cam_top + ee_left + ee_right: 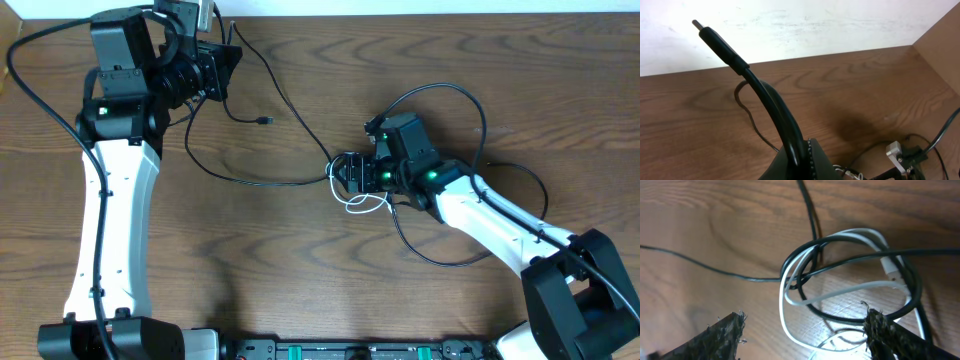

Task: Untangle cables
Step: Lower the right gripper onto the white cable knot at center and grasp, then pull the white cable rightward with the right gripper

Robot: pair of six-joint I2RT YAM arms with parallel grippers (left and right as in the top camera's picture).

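On the brown wood-grain table (300, 270), the two cords are knotted together in a small tangle just right of centre, under the tip of the right arm. The thin white cord (855, 231) makes a few loose loops there, one of its white plug ends lying inside the tangle, and the thin, longer black cord (810, 210) winds through and around those loops several times. The right gripper (804, 317) hangs low over the knot with its jaws spread wide. Its two dark, frayed-looking fingertips (727, 330) stand on either side of the bundle and grip nothing. From the tangle one run of the black cord stretches up and to the left across the table to the left gripper (225, 62), which sits near the table's far edge by the white wall. Its jaws are closed tight on that cord just behind the black plug end (707, 34), which sticks up out of the gripper in the left wrist view. Another slack strand of black cord curves across the wood between the two arms, and a small black plug (266, 120) lies flat near the left gripper.
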